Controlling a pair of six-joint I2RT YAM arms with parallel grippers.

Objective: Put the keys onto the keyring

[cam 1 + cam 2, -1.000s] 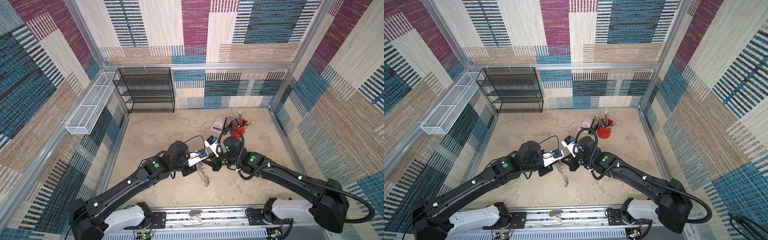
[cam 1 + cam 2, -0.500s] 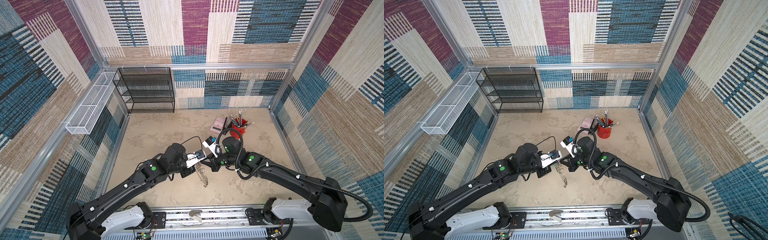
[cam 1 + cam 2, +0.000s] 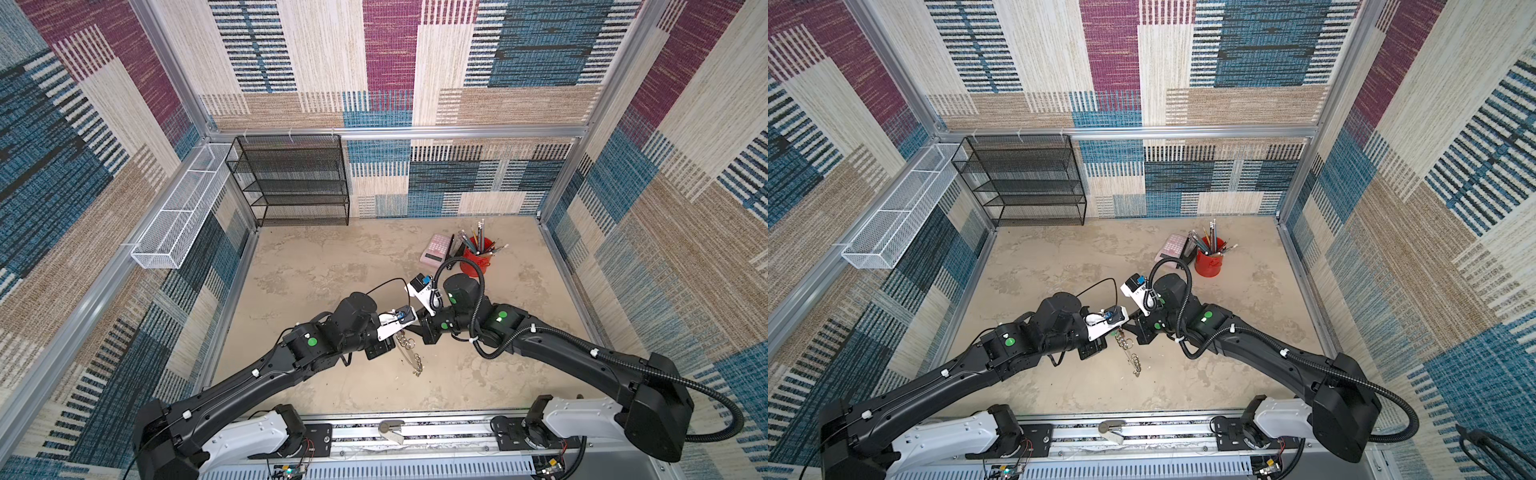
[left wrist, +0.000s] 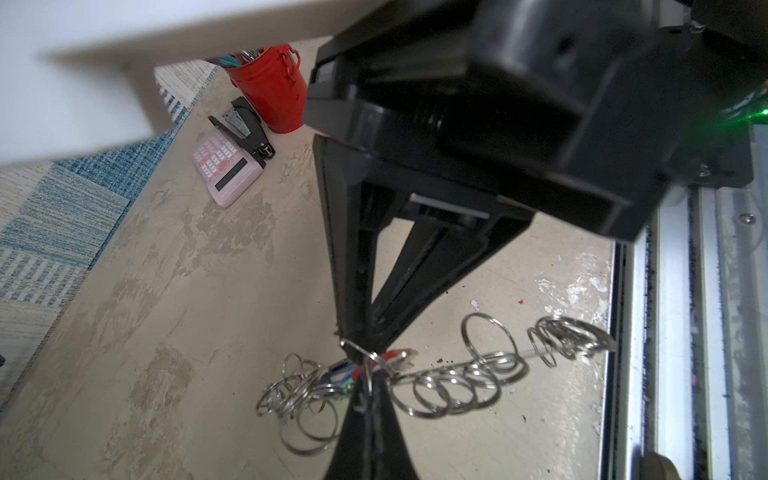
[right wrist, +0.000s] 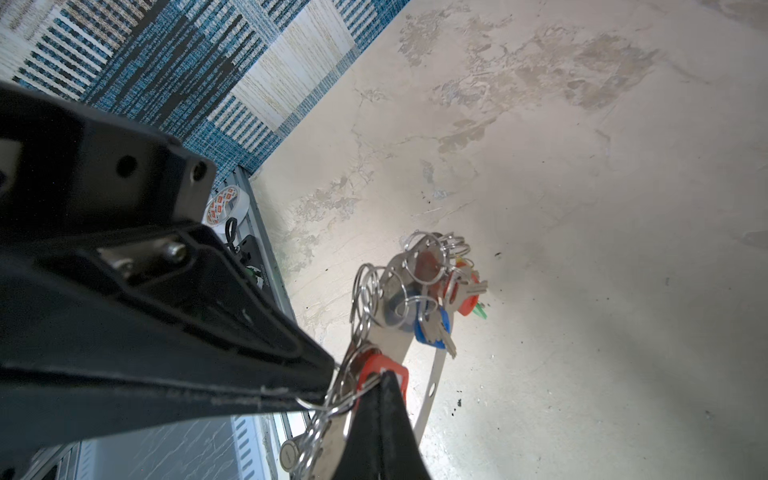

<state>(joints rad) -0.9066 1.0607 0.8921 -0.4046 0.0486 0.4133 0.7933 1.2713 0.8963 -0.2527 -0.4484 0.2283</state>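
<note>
top views: in both top views the left gripper (image 3: 397, 335) and the right gripper (image 3: 414, 331) meet tip to tip over the middle of the table (image 3: 316, 266), each with its fingers closed. the keyring (image 3: 411, 358) trails from that meeting point toward the table's front edge. a red pot (image 3: 477, 262) stands near the far right corner.

left wrist view: the left gripper's fingers (image 4: 365, 419) are clamped on a split ring of the keyring (image 4: 440, 386); the other rings lie spread on the table.

right wrist view: the right gripper (image 5: 384, 380) is closed, its tip touching a split ring and a red tag (image 5: 384, 366); i cannot tell whether it pinches either. the keys (image 5: 433, 330), tagged blue, red and green, sit among the rings on the grey band.
</note>
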